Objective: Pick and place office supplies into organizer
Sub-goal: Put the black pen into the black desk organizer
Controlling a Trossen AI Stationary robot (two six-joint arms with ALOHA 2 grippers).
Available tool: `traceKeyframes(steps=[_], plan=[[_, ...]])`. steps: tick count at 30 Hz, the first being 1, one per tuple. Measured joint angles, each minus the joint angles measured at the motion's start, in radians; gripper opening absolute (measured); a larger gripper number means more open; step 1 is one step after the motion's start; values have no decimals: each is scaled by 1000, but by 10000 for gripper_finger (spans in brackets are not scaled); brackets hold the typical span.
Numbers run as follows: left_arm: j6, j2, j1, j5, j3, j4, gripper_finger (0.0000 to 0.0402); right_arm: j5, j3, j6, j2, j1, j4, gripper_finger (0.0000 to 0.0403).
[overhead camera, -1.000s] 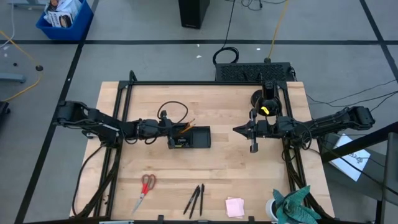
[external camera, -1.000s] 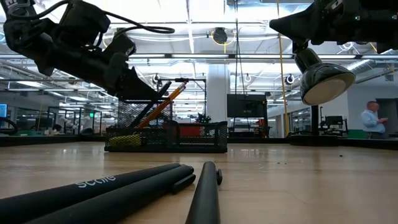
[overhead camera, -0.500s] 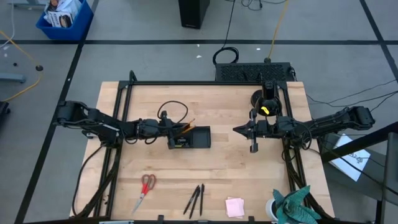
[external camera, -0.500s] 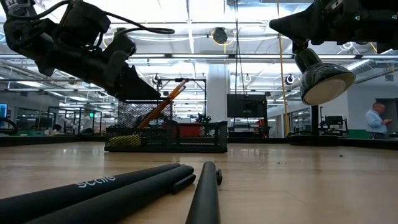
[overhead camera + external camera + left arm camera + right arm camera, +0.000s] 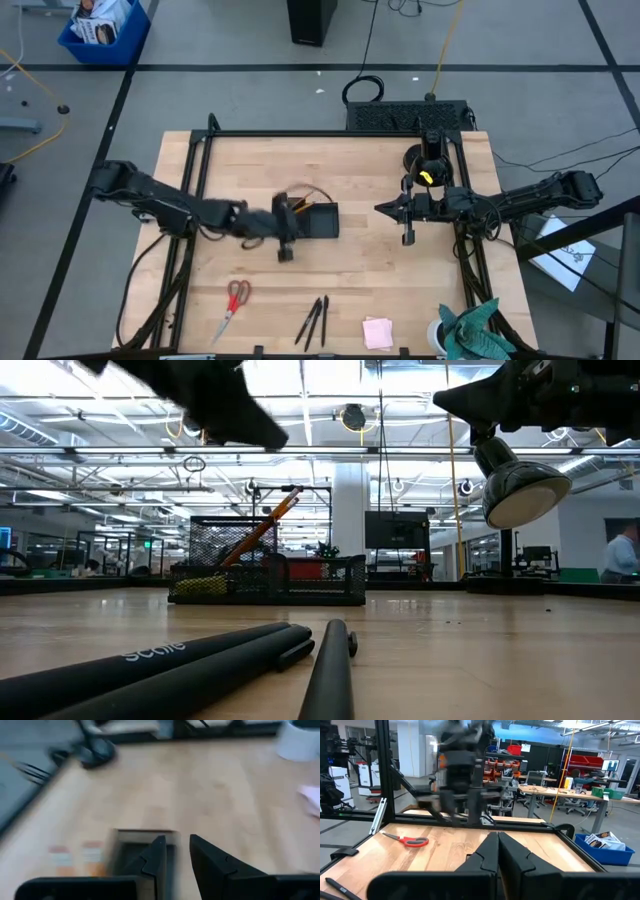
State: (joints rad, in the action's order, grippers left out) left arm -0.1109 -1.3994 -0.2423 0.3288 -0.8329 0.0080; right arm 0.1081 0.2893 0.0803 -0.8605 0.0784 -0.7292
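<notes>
1. The black mesh organizer (image 5: 312, 221) sat near the middle of the wooden table (image 5: 340, 280), with an orange pencil (image 5: 262, 525) leaning upright in its taller compartment.
2. The left gripper (image 5: 285, 248) hung just beside the organizer's near-left corner, blurred, its fingers (image 5: 155, 860) a small way apart with nothing between them.
3. Three black pens (image 5: 313, 320) lay together near the table's front edge; in the low view one barrel bore pale lettering that seemed to read "scote" (image 5: 154, 652), though it was not sharp enough to be sure.
4. The red-handled scissors (image 5: 233, 303) lay left of the pens, well apart from the organizer.
5. The pink sticky-note pad (image 5: 377, 332) lay right of the pens, near the front edge.
6. The right gripper (image 5: 383, 209) waited to the right of the organizer, apart from it, with its fingers (image 5: 492, 851) pressed together and empty.
7. A round black stand base (image 5: 418, 158) stood at the table's far right, and a teal-leaved plant in a white pot sat at the front right corner.
8. A person (image 5: 624, 555) stood in the room beyond the table.
</notes>
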Motion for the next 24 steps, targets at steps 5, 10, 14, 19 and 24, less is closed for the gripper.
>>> traceKeyframes(steps=[5, 10, 14, 19, 24], plan=[[-145, -215, -161, -104, -154, -102, 92, 0, 0, -4, 0, 0, 0, 0], [-249, -418, -266, -180, -275, -131, 92, -4, 0, -16, 0, 1, 0, 0], [-411, -489, -304, -169, -359, -176, 93, -4, 0, -28, 0, 2, 0, 0], [-575, -553, -323, -193, -447, -297, 93, -4, 0, -41, 0, 2, -1, 0], [-662, -594, -335, -212, -561, -445, 93, -4, 0, -40, 0, 2, 0, 0]])
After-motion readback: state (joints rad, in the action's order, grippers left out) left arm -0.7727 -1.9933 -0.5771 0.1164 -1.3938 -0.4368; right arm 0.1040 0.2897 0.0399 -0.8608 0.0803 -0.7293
